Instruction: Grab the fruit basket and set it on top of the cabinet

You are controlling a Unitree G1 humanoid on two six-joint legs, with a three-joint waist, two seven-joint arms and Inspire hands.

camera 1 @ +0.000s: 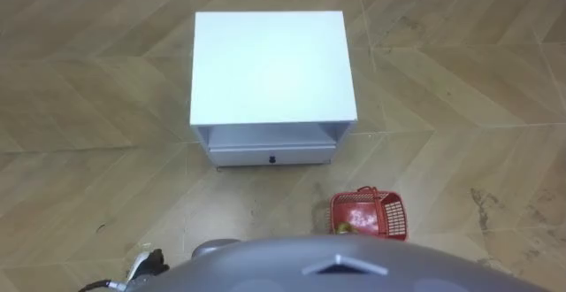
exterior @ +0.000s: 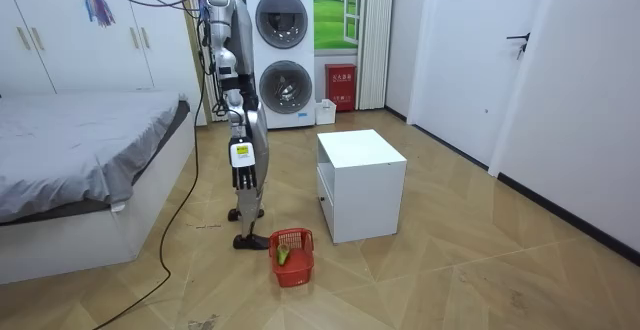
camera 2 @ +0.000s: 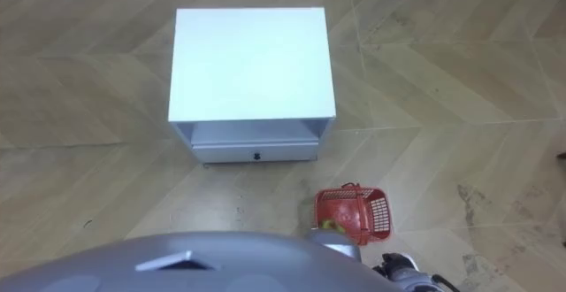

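The fruit basket (camera 1: 371,214) sits on the floor (camera 1: 460,80) in front of the drawer side of the white cabinet (camera 1: 272,66). It is off toward the cabinet's right front corner, well apart from it and close to where we stand. It is a red plastic basket with latticed walls. A thin handle (camera 1: 363,191) shows at the rim nearest the cabinet; whether it stands upright or leans we cannot tell. Inside we make out a yellow-green fruit (camera 1: 343,228) lying at the side farthest from the cabinet. What else the basket holds we cannot tell.

We stand upright facing the cabinet's drawer. Our right hand (exterior: 244,177) hangs at our side, low beside the basket. Our left hand (camera 1: 148,262) shows low, out beyond the cabinet's left front corner. With either hand, we cannot tell whether the fingers are straight or curled. The basket rests untouched.

We judge the basket light, with little in it. The plastic looks stiff enough to keep its shape, yet the latticed walls would likely flex if squeezed, and the smooth rim could slip from a pinch. The handle seems the best place to take hold, with our fingers curled under the middle of its arch so the basket hangs level. The fruit looks loose and off-centre, so we expect the basket to tip a little toward it as it leaves the floor. A slow, straight lift should keep the fruit from rolling. The basket lies low, so we would have to bend down a little to reach it.
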